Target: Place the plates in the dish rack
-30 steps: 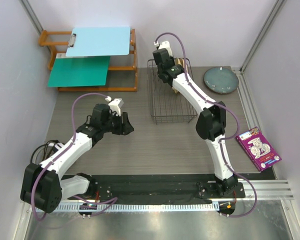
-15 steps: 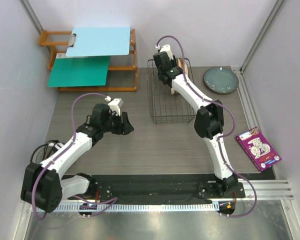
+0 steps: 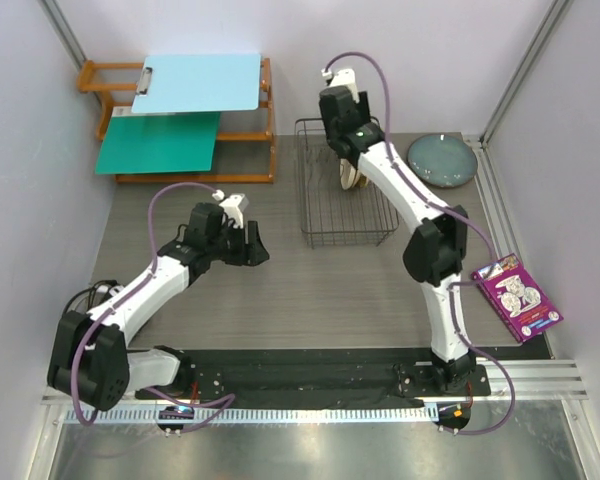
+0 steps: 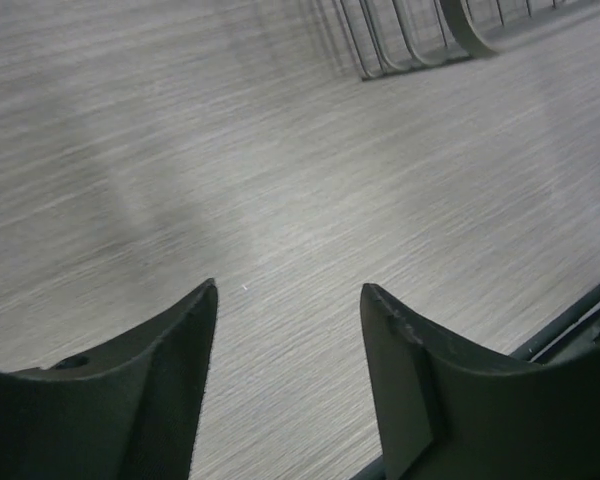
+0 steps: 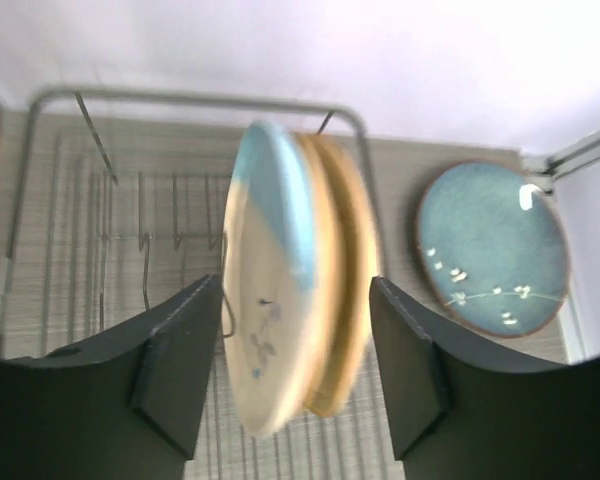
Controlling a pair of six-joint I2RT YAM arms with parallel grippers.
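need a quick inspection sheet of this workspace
surface: grey wood-grain table, no spills seen
job's things: cream plate and tan plates behind it stand on edge in wire rack; teal plate flat on table, outside rack
clutter: purple booklet at right edge; wooden stand with clipboards far left
grippers: left pincer open, empty, above table; right pincer open above racked plates
cables: purple cable loops along each arm
surroundings: pale walls, metal posts

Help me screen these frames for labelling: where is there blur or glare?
Right wrist: the racked plates are smeared, and the teal plate carries a white glare patch near its rim. Left wrist: the table grain is streaked and the dish rack corner is soft. Top external: sharp and evenly lit.
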